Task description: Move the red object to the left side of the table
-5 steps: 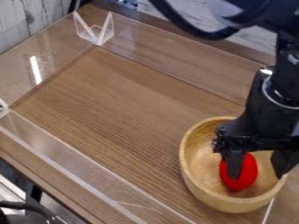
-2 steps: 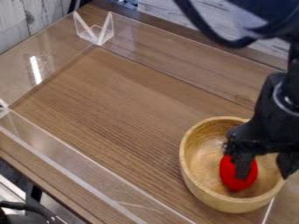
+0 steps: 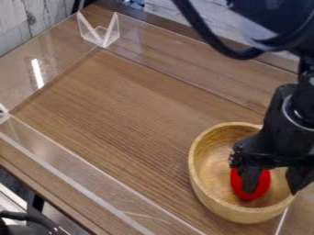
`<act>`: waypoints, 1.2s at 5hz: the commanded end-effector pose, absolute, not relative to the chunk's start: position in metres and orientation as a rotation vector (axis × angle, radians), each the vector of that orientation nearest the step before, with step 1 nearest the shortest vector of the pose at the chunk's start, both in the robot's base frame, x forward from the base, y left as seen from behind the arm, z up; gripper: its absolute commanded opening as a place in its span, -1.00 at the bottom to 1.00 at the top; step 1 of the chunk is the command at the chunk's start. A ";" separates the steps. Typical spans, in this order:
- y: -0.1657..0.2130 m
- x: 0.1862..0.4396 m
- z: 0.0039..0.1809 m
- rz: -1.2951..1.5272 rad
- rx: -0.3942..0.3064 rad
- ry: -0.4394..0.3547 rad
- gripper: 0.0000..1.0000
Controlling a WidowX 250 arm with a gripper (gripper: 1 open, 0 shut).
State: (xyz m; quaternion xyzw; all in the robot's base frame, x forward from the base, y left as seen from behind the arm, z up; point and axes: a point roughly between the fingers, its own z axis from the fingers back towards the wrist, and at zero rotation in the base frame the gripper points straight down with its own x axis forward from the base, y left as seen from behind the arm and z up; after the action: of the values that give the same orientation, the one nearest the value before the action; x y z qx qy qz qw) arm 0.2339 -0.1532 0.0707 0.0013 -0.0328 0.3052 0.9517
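From where I stand, the table [image 3: 117, 106] is a brown wood-grain top running from the near left corner out to the far right, fenced in by clear acrylic walls [image 3: 50, 174] that catch pale streaks of light along the left and near edges. At the far left, on the acrylic rim, a small clear folded bracket [image 3: 98, 29] stands up in a V shape. The broad middle of the wood shows only grain and a soft sheen.

Moving right, a round light wooden bowl [image 3: 207, 179] sits at the near right corner of the table, close to the near wall. Inside it lies the red object [image 3: 252, 186], small, matte and rounded, resting on the bowl's floor a bit right of its centre. Only its lower part shows; the top is covered by the robot's hand, and I cannot make out any stem.

The black arm [image 3: 292, 115] comes down from the upper right, with dark cables looping across the top of the view. Its gripper [image 3: 254, 172] points straight down into the bowl, directly over the red object. The jaws stand spread wide apart, one dark finger [image 3: 237, 174] dropping across the middle of the fruit and the other off to its right. Whether the fingers touch the red surface I cannot tell; they are not clamped on it.
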 end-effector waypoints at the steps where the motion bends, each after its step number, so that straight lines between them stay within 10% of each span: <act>1: -0.153 0.231 0.064 0.603 -0.012 -0.081 -1.00; 6: -0.087 0.214 0.154 0.478 -0.132 -0.212 -1.00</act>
State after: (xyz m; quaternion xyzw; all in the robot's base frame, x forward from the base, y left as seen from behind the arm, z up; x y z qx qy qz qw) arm 0.2118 -0.0865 0.1465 -0.0572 -0.0939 0.2362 0.9655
